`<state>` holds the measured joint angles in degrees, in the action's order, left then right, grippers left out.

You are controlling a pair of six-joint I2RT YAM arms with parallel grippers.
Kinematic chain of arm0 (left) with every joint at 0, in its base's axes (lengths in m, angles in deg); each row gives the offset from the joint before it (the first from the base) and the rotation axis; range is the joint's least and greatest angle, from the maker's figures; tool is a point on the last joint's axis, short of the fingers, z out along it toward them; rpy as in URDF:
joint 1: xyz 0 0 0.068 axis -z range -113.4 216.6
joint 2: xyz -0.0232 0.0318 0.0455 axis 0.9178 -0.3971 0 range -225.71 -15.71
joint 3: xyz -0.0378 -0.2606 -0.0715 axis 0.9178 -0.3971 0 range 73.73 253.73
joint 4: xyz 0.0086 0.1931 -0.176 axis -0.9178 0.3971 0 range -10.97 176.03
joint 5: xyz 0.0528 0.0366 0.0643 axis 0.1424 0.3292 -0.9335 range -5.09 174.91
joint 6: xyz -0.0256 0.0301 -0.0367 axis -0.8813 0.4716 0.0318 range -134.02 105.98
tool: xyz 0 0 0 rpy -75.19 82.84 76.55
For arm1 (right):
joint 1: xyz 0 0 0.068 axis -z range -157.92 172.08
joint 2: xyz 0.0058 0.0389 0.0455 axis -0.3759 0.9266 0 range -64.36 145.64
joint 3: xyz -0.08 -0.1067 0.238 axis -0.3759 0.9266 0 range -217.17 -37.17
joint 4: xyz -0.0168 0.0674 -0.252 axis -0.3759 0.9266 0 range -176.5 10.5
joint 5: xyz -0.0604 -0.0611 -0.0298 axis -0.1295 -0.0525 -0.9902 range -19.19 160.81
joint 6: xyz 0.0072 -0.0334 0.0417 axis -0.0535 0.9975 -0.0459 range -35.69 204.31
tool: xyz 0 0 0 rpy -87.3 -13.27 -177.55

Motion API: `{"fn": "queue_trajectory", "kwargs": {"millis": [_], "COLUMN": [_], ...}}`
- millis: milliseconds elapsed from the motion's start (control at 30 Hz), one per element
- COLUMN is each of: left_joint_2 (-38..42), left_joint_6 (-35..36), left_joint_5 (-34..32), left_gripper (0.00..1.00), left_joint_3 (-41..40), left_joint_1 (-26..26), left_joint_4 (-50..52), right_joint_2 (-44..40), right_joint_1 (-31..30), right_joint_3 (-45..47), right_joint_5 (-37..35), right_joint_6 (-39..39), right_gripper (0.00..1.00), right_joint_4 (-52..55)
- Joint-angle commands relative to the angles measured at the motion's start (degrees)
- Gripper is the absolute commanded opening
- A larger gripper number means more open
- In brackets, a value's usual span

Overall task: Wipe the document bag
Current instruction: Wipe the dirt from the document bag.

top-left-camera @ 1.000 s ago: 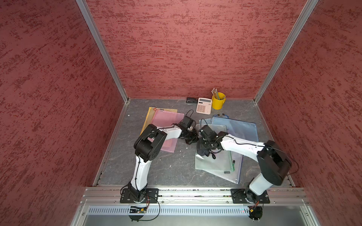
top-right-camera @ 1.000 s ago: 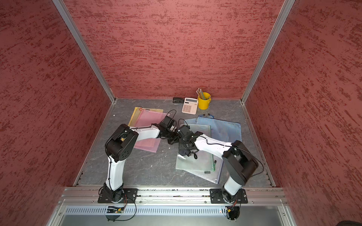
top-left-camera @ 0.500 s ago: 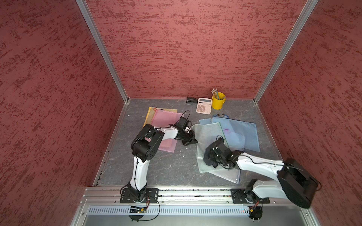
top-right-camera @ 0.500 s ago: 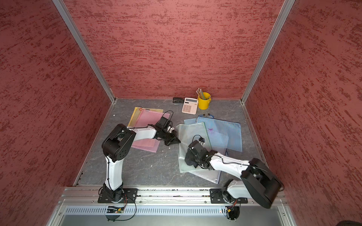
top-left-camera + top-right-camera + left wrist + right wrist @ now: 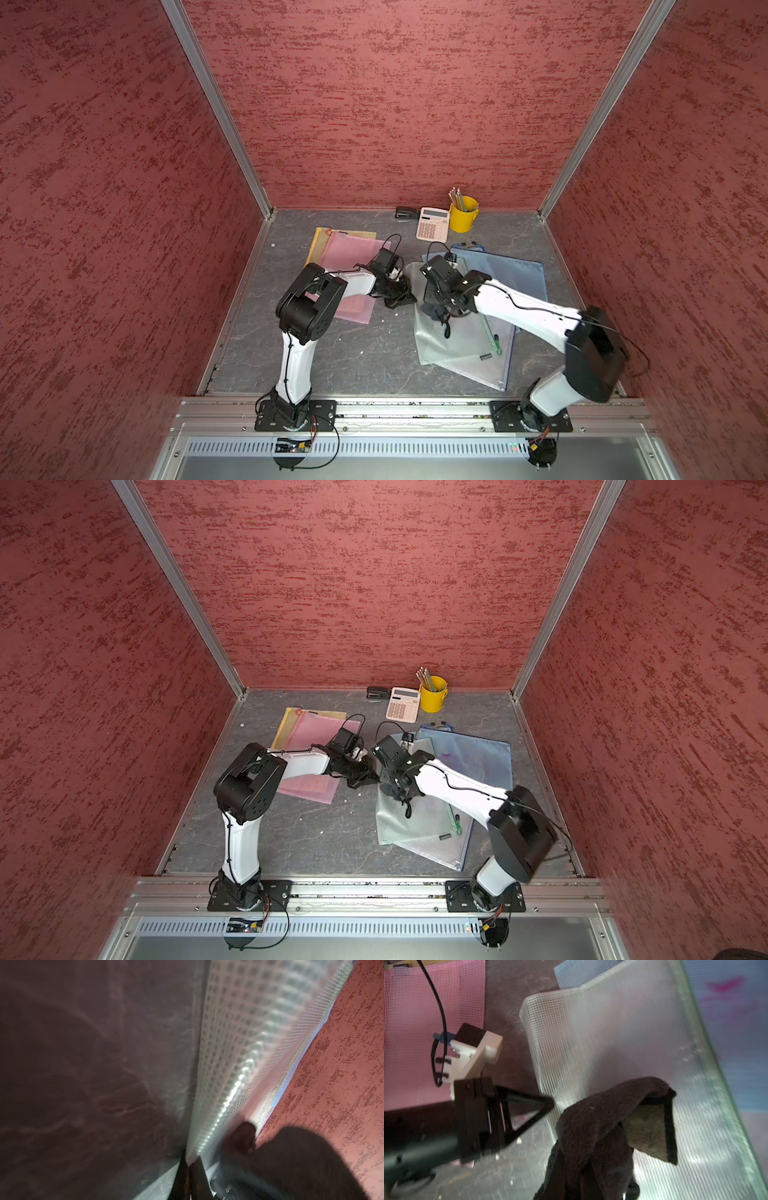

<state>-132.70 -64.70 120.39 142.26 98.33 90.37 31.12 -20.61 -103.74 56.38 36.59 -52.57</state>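
Dark terry cloth (image 5: 602,1118) is bunched in the right end effector (image 5: 438,305), jaws clamped tight on it, and the wad is held up above the clear mesh document bag (image 5: 461,338) near the bag's far corner on the robot's left. That bag lies on the grey surface (image 5: 332,353), partly overlapping a blue bag (image 5: 511,274), with a pink bag (image 5: 349,257) apart on the other side and out of play. Over comes the left end effector (image 5: 405,298), closed, its tips right at the clear bag's edge. The left wrist view is too blurred to say whether it nips the mesh or only pins it. This reads as the wiping step itself, one arm bracing while the other scrubs. The next move calls for a firm, even drag of the cloth down the bag toward its near end by the green zipper (image 5: 492,336). The brace should hold, because this thin sheet looks likely to slide or buckle.
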Motion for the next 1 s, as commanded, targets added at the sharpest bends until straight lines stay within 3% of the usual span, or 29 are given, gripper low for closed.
{"fn": "queue_trajectory", "kwargs": {"millis": [0, 100, 200, 367, 433, 533, 633, 733, 867, 967], "left_joint_2": [1.1, 1.0, 1.1, 1.2, 1.0, 1.1, 1.7, 1.8, 1.6, 1.7], "left_joint_6": [0.6, 0.1, -0.3, -0.2, -0.2, 0.1, 2.8, 4.5, 4.1, 3.6], "left_joint_5": [-2.3, -2.6, -2.6, -2.7, -2.5, -1.7, -1.3, -1.1, -1.0, -1.6], "left_gripper": [0.00, 0.00, 0.00, 0.00, 0.00, 0.00, 0.00, 0.00, 0.00, 0.00], "left_joint_3": [0.2, 0.0, -0.3, -0.4, -0.4, -0.5, 0.9, 1.7, 1.1, 1.2], "left_joint_1": [0.5, 0.1, -0.5, -1.0, -1.0, -1.0, -0.3, 0.4, 0.5, 0.2], "left_joint_4": [-0.4, -0.7, -1.1, -0.8, -0.8, -0.5, 2.5, 4.8, 4.2, 3.5], "right_joint_2": [8.0, 8.7, 2.6, -14.0, -19.1, -22.3, -19.2, -9.5, 5.5, 9.9], "right_joint_1": [1.7, 2.1, 1.4, -9.4, -13.5, -14.8, -11.0, -5.8, -3.8, -3.6], "right_joint_3": [2.3, 9.1, 20.1, 31.1, 32.3, 26.7, 12.1, 2.0, -4.5, -0.7], "right_joint_5": [-1.3, -0.3, 1.5, 2.0, 3.7, 1.2, -7.0, -7.0, -3.6, -1.6], "right_joint_6": [5.3, 2.0, -3.9, -18.1, -22.7, -22.4, -13.3, -1.6, 4.9, 3.4], "right_gripper": [0.00, 0.00, 0.00, 0.00, 0.00, 0.00, 0.00, 0.00, 0.00, 0.00], "right_joint_4": [-5.1, -8.2, -9.9, 3.7, 9.2, 17.9, 19.6, 9.6, -2.2, -6.1]}}
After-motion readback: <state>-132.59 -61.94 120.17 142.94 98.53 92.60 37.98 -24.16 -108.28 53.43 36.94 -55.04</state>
